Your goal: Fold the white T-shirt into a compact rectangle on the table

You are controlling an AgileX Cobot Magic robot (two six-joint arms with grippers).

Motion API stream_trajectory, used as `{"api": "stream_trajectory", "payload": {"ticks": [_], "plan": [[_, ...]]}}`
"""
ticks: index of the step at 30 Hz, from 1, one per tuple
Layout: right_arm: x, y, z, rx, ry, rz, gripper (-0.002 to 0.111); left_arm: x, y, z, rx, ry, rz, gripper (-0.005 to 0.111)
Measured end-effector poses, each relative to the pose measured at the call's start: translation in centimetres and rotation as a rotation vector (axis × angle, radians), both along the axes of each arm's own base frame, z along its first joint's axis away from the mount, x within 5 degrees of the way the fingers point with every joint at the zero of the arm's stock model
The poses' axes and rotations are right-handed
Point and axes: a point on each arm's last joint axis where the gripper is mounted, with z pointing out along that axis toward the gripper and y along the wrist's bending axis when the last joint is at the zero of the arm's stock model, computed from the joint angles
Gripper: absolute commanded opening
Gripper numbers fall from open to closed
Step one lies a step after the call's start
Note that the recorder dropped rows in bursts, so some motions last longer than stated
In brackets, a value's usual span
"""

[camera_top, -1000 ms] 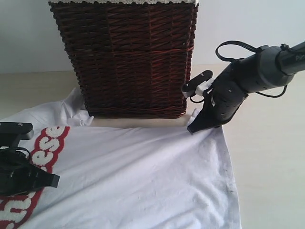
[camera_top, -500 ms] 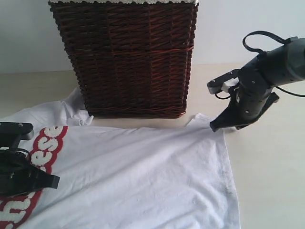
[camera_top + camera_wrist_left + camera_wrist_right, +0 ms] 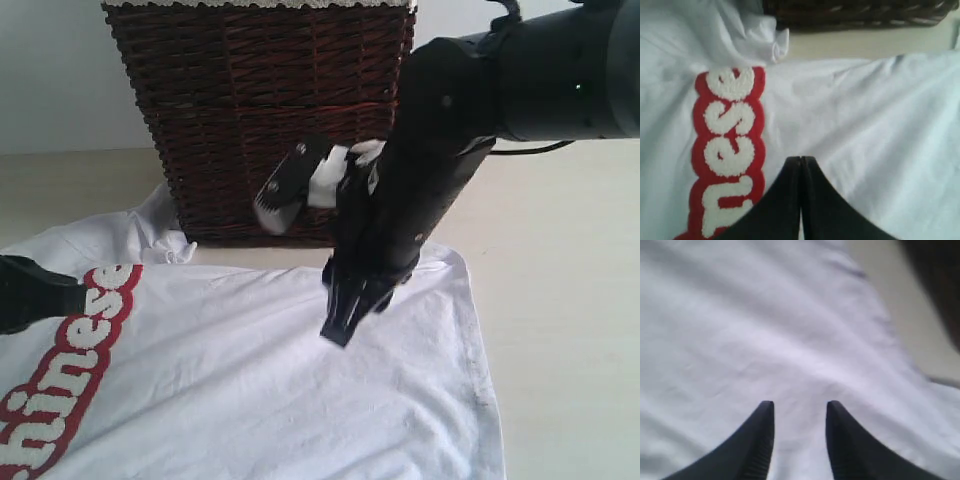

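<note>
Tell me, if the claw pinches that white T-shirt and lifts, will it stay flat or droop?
Probably droop: the white T-shirt lies limp, with soft creases and a bunched sleeve by the basket. It looks thin, so likely light. Pushed, it would likely wrinkle rather than slide whole.

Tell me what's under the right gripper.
Plain fabric of the white cotton T-shirt, seen between the right gripper's parted black jaws. The pale beige table beneath that cloth is covered; the tips are above the fabric, not touching it.

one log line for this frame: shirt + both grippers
white T-shirt: spread on table, unfolded | left gripper: shut, beside lettering | right gripper: open, empty, over plain fabric
</note>
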Motion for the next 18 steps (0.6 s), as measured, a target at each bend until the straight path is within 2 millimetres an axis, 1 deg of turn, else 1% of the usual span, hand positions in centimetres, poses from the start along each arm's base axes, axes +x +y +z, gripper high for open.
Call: {"api": "stream_trajectory", "payload": {"ticks": [2, 4, 7, 10, 13, 15, 18], "plan": [[-2.1, 1.0, -0.3, -0.047, 0.077, 0.074, 0.056, -0.7, 0.2, 1.1, -0.035, -0.046, 0.014, 0.000], [-4.3, 1.8, -0.9, -0.098, 0.159, 0.139, 0.055, -1.5, 0.4, 2.0, -0.067, -0.086, 0.024, 0.000], [-7.5, 2.5, -2.3, -0.168, 0.239, 0.223, 0.055, -2.5, 0.6, 2.7, -0.100, -0.122, 0.033, 0.000], [-9.9, 2.9, -3.8, -0.193, 0.251, 0.281, 0.055, -3.1, 0.7, 2.9, -0.121, -0.135, 0.033, 0.000], [-10.9, 3.3, -5.8, -0.192, 0.218, 0.281, 0.055, -3.4, 0.7, 3.1, -0.138, -0.131, 0.030, 0.000], [-10.7, 3.3, -7.3, -0.213, 0.201, 0.232, 0.053, -3.5, 0.6, 3.0, -0.143, -0.119, 0.020, 0.000], [-10.2, 2.8, -9.8, -0.308, 0.195, 0.170, 0.048, -3.6, 0.5, 3.0, -0.151, -0.107, 0.015, 0.000]]}}
